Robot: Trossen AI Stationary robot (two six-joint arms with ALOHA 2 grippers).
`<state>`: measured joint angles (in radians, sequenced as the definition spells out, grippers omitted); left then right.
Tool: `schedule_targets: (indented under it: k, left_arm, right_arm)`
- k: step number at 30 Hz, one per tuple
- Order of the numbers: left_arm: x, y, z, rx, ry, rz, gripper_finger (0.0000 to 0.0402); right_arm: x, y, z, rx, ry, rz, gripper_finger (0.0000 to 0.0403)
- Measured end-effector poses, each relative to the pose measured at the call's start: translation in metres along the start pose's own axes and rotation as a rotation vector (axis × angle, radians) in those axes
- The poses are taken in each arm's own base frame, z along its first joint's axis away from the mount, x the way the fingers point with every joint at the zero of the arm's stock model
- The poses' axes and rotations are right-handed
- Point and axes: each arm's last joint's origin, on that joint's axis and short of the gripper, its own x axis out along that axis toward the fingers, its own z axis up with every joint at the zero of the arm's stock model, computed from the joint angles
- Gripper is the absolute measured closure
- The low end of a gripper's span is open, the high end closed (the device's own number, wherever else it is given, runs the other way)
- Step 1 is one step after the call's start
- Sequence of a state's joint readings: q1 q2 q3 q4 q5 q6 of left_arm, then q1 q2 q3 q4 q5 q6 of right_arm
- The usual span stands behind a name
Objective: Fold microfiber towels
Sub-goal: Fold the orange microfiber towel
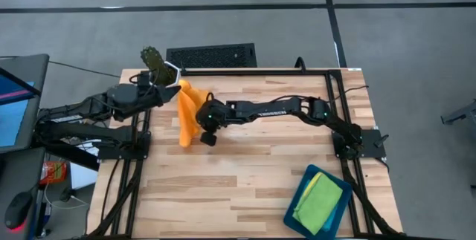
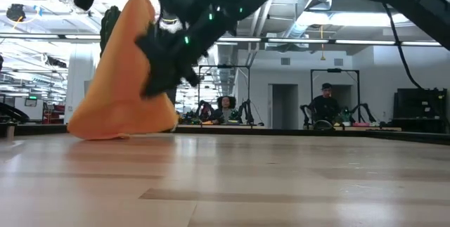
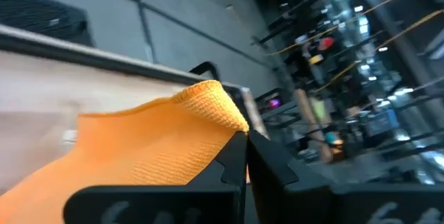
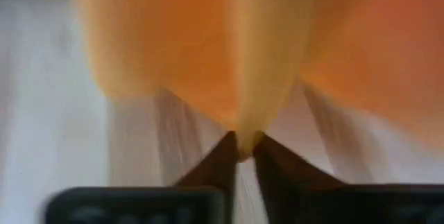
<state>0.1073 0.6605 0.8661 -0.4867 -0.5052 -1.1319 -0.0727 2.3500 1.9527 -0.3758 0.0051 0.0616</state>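
The orange microfiber towel hangs in a tall cone at the table's far left, and its lower end rests on the wood. My left gripper is shut on the towel's top. My right gripper reaches in from the right and is closing on the towel lower down, seen as a dark shape in front of the cloth. A green, a yellow and a light blue towel lie in the dark teal tray at the near right. My left gripper pinches the towel's top edge beside a rounded corner between its two fingers. The fingers come about level from the table's left. The cloth hangs down from them, its lower end on the table. My right gripper is closing on a narrow upright fold of the hanging towel between its fingertips. It comes from the table's right, slanting down. One layer or several, I cannot tell.
A black grille lies beyond the far edge, with a green spiky object beside it. Black frame rails run along the table's sides. Bare wood spreads across the middle and near part.
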Motion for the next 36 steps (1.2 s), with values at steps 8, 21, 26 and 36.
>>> schedule_targets:
  k: [8,21,26,36]
  left_arm:
    - [0.000,-0.006,0.002,-0.011,0.011,-0.074,0.0401]
    - [0.001,-0.022,0.009,-0.012,-0.075,-0.202,0.0401]
    - [0.014,-0.025,0.002,0.044,-0.056,-0.183,0.0401]
    - [0.081,-0.033,0.004,0.136,-0.277,-0.125,0.0401]
  right_arm:
    - [-0.017,-0.002,0.010,-0.030,-0.018,-0.079,0.0394]
    - [-0.160,-0.016,0.033,-0.067,0.159,-0.098,0.0397]
    - [-0.233,-0.029,0.033,-0.005,0.182,-0.177,0.0397]
    - [-0.311,-0.083,0.028,0.033,0.134,-0.573,0.0397]
